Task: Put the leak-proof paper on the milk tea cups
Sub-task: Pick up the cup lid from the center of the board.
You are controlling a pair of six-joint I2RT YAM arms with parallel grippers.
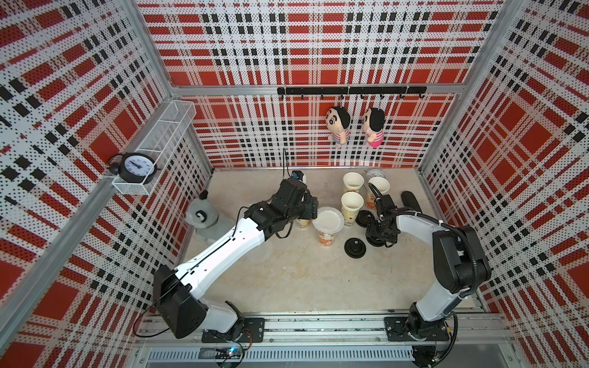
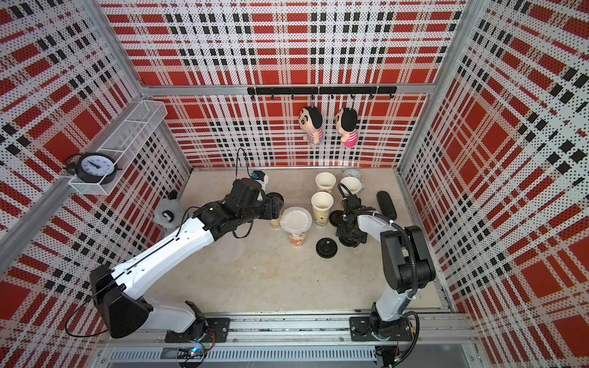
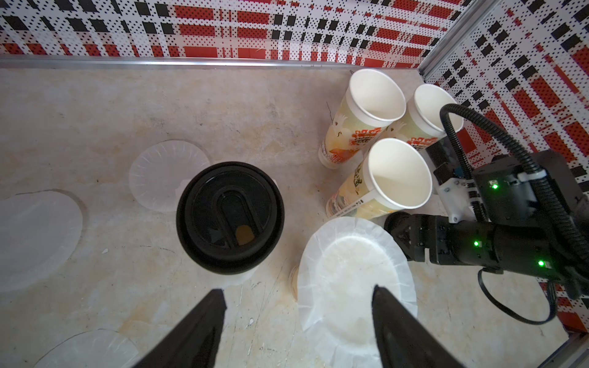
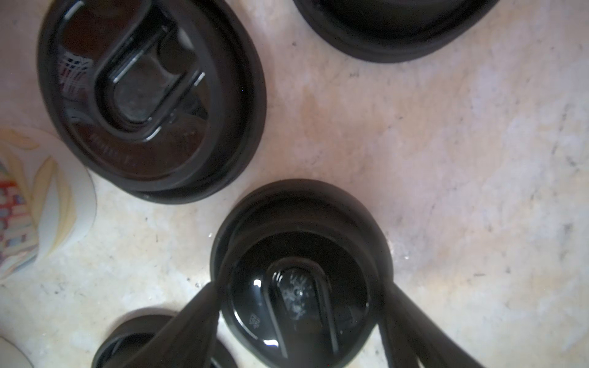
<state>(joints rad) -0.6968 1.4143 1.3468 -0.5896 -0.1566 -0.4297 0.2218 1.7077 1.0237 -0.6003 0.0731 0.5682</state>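
Right wrist view: right hand (image 4: 299, 286) straddles black lid (image 4: 280, 251), grip unclear; left wrist: left hand (image 3: 298, 290) wide, empty.

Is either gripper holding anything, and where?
Left gripper: nothing. Right gripper straddles a black lid at opposite rim edges; whether it grips yet cannot be told.

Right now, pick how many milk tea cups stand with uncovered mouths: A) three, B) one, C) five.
A: three milk tea cups stand open, while a fourth wears leak-proof paper and the fifth a black lid.
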